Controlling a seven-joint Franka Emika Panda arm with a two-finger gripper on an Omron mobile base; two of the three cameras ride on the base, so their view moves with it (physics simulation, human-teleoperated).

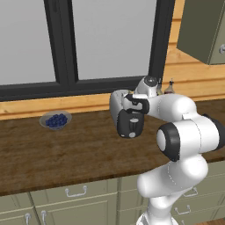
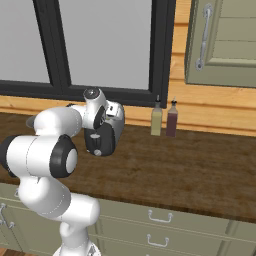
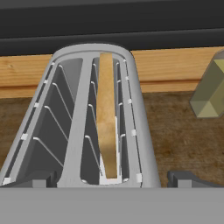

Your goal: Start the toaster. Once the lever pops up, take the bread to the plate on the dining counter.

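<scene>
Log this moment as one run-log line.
stage: at toaster | bread: in right slot | hand: above slots, open

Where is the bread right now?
The bread stands on edge in the toaster's right-hand slot in the hand view, directly below the claw; the other slot is empty.

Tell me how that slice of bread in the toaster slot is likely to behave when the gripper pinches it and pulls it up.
The bread looks thin and flat, so probably light. It stands upright in the right slot of the toaster without sagging, so likely fairly stiff, though a hard pinch might crush it. The slot's wire guides sit close, so it could snag if pulled crooked.
</scene>
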